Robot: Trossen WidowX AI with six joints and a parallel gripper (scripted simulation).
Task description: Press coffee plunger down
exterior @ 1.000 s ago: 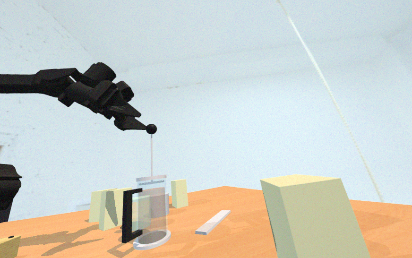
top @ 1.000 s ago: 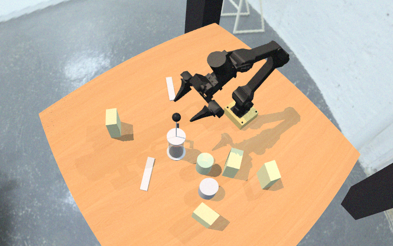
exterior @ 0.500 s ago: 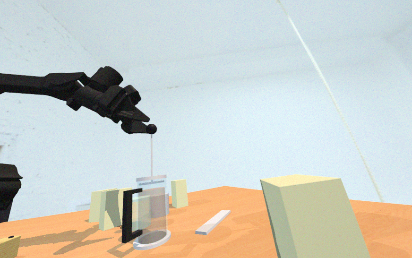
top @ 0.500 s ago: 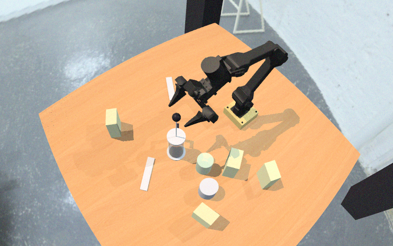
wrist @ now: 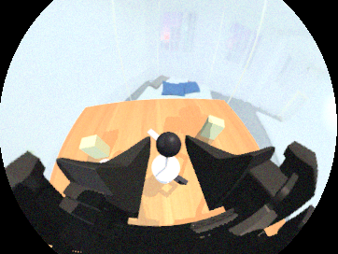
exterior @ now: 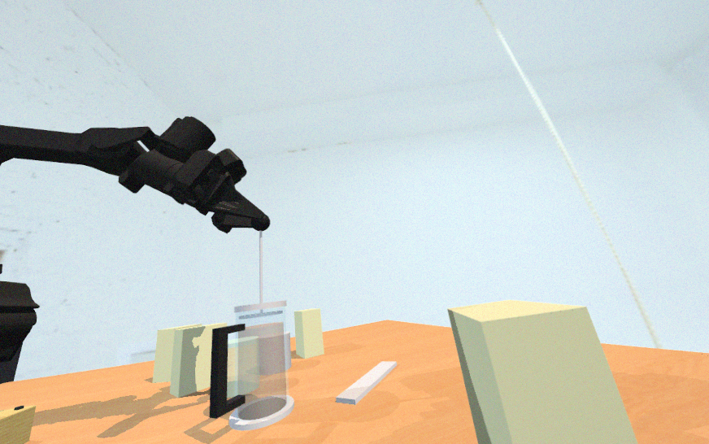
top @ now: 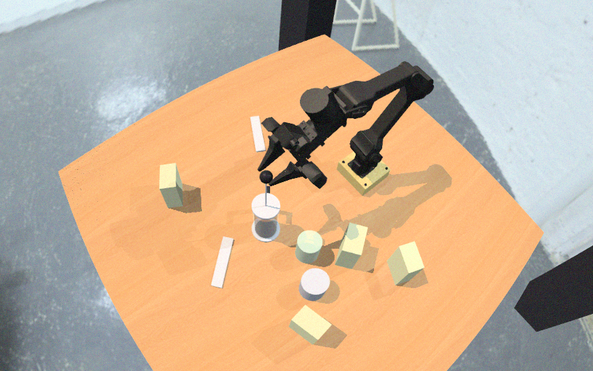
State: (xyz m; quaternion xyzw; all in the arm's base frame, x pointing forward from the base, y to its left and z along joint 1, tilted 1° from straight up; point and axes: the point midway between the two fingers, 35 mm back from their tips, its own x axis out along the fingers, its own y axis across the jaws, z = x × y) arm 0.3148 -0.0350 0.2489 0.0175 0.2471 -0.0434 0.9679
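The coffee press [top: 260,208] [exterior: 272,360] [wrist: 161,172] stands upright, a clear cylinder with a pale lid, a round base and a black handle [exterior: 216,372]. Its plunger is up: the thin rod [exterior: 261,269] rises far above the lid to a black ball knob [top: 266,176] [exterior: 263,223] [wrist: 168,144]. My gripper [top: 264,177] [exterior: 259,221] [wrist: 168,138] is partly open, with one fingertip on each side of the knob. The wrist view shows a narrow gap between each fingertip and the knob. The exterior view shows the tips at knob height, partly overlapping it.
A green cylinder [top: 309,244], a white cylinder [top: 314,283] and a pale block [top: 355,240] stand near the press. Other blocks stand farther out, one [top: 170,185] across from the arm. Flat white strips [top: 222,261] [top: 258,133] lie on either side of the press.
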